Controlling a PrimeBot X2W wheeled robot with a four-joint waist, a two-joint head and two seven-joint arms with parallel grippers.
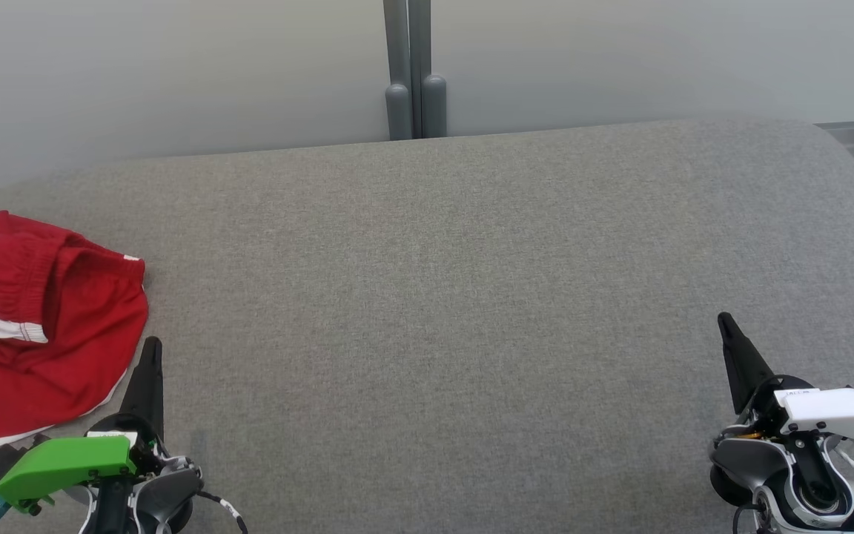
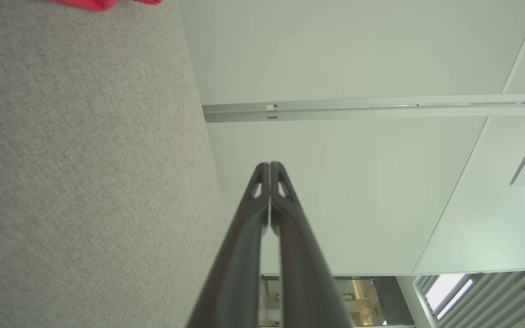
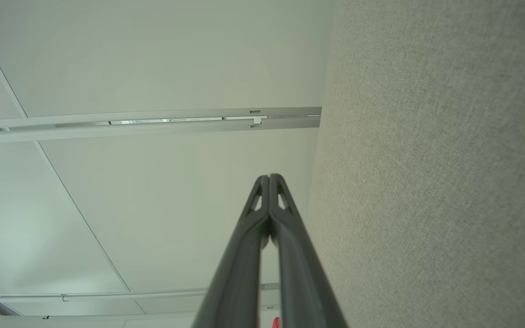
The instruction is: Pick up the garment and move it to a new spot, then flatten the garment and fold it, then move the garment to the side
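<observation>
One grey padded surface (image 1: 434,297) bore the rumpled red garment (image 1: 34,326) at its left edge, with the left gripper (image 1: 151,348) nearby and the right gripper (image 1: 725,320) toward its right edge both pinched together, empty, so pick-up seemed pending, needing the left jaws parted over the cloth.

The red garment (image 1: 34,326) with white trim lies rumpled at the grey surface's (image 1: 471,297) left edge.

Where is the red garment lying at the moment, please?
In the head view, the red garment with white stripes lies at the left edge of the grey fabric surface, just beside the left claw.
</observation>
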